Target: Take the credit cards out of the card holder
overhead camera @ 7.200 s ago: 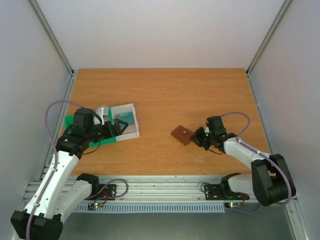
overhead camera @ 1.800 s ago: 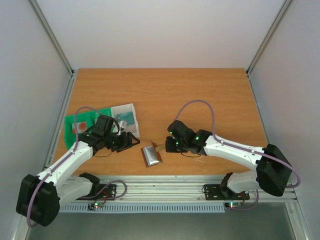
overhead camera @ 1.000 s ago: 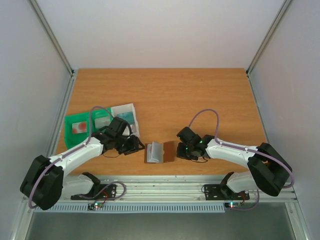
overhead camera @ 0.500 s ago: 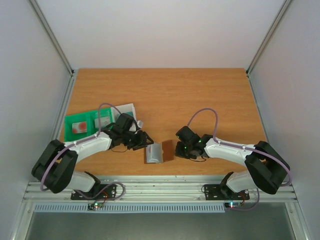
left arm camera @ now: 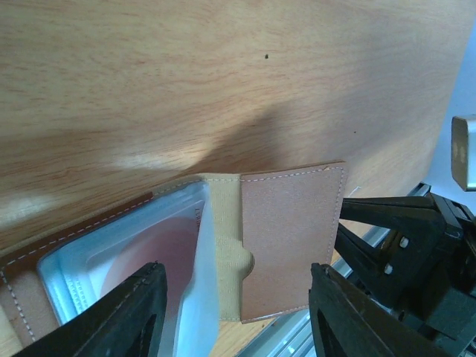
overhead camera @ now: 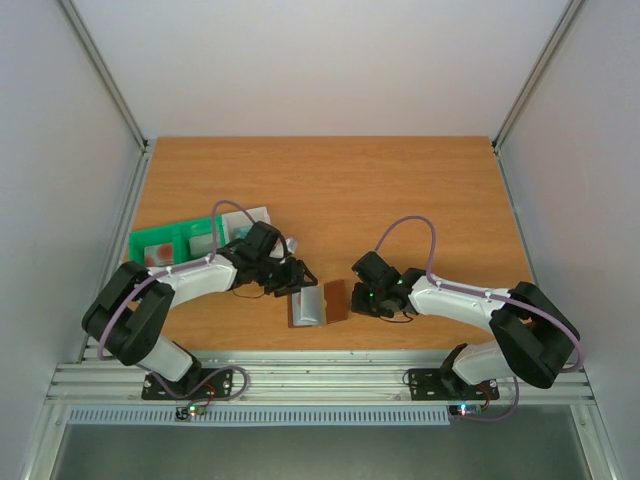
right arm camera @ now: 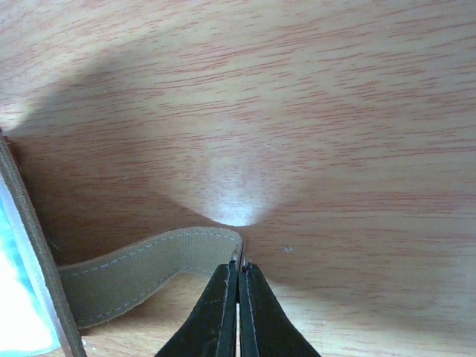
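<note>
The brown card holder (overhead camera: 318, 303) lies open near the table's front edge, with a grey-blue clear pocket (left arm camera: 111, 260) on its left half and a brown panel (left arm camera: 291, 238) on its right. Something pinkish shows through the clear pocket; no credit cards can be made out plainly. My left gripper (overhead camera: 299, 277) hangs open just above the card holder's left half. In the left wrist view it (left arm camera: 236, 316) straddles the holder and touches nothing. My right gripper (overhead camera: 357, 297) is shut on the holder's tan snap tab (right arm camera: 141, 271), pinching its end (right arm camera: 239, 269).
A green and clear plastic tray (overhead camera: 140, 245) sits at the left, behind my left arm, with a white item marked red (overhead camera: 157, 256) in one compartment. The aluminium rail (overhead camera: 320, 375) runs along the table's front edge, close to the card holder.
My left gripper has swung right from beside the tray to over the card holder and partly closed. The holder has gone from half-folded to lying flat. My right gripper has kept its grip.
</note>
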